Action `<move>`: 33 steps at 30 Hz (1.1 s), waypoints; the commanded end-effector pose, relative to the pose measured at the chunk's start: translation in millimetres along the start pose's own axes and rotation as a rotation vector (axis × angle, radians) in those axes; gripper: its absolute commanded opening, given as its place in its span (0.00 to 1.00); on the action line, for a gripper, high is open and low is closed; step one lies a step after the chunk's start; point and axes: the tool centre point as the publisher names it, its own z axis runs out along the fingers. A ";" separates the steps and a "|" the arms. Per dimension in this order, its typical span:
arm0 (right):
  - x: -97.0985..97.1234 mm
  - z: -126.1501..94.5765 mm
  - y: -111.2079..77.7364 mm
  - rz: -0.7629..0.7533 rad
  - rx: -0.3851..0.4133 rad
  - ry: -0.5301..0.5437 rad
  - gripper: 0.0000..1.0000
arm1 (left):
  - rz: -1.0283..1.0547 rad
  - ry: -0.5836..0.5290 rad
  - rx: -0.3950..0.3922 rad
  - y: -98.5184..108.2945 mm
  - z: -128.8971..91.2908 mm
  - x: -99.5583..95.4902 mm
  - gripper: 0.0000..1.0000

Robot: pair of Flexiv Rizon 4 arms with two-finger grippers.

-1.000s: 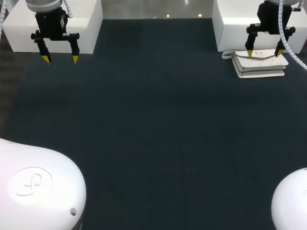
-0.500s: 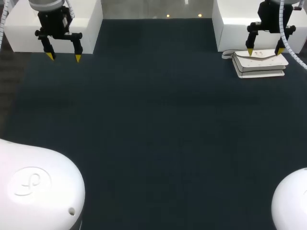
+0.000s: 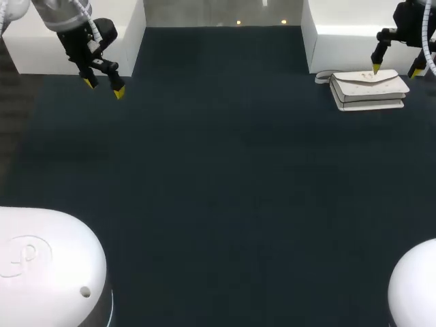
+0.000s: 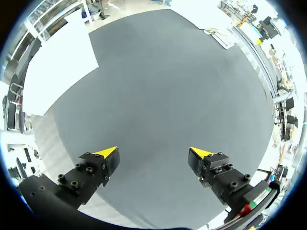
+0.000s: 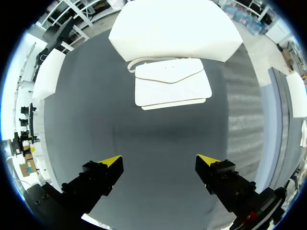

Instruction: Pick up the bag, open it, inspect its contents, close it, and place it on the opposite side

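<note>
Right wrist view: right end effector [image 5: 159, 162] spread wide, empty, bag [image 5: 170, 84] ahead.

A white envelope-flap bag [image 3: 368, 89] lies flat and closed on the dark table's far right side.

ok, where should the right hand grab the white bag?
Likely top-down, right hand straddling the bag across its short width near the middle. It lies flat, flap up, and its length looks wider than the open hand. Its far edge sits close to the white block, so clearance there looks tight.
</note>
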 end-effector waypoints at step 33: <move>-60.6 34.2 32.6 0.070 -0.001 0.185 1.00 | 0.856 0.284 0.386 -17.8 63.5 8.2 1.00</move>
